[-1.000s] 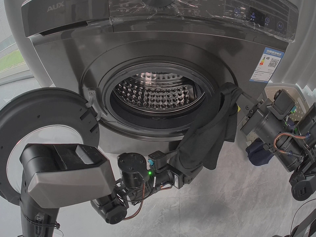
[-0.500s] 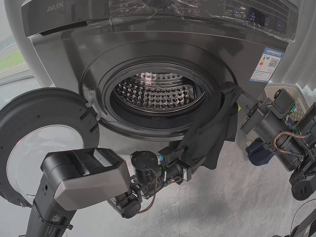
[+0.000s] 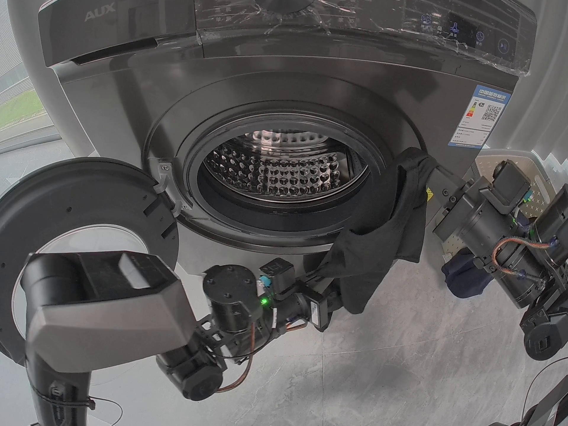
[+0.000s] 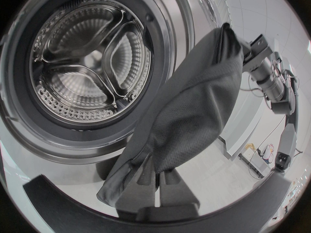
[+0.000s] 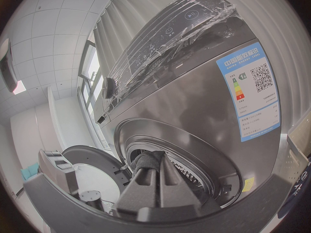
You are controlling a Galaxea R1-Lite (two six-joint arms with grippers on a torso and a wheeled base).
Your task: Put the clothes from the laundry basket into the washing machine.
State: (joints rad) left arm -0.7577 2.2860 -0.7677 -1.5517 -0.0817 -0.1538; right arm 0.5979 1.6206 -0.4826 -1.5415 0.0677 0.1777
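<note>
Clamping a black garment point(image 3: 378, 232), my left gripper point(image 4: 158, 178) holds low, my right gripper point(image 5: 159, 169) high. It hangs before the washing machine point(image 3: 118, 102).

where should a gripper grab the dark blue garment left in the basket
Probably pinch a fold on top of the dark blue garment, coming from above: it hangs out over the rim of the laundry basket, whose wall likely blocks one side.

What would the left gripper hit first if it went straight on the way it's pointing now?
The black fabric garment it is holding, which stretches straight ahead of the left gripper. Behind that, probably the front ring of the grey washing machine, beside its drum opening, though depth is unclear.
</note>
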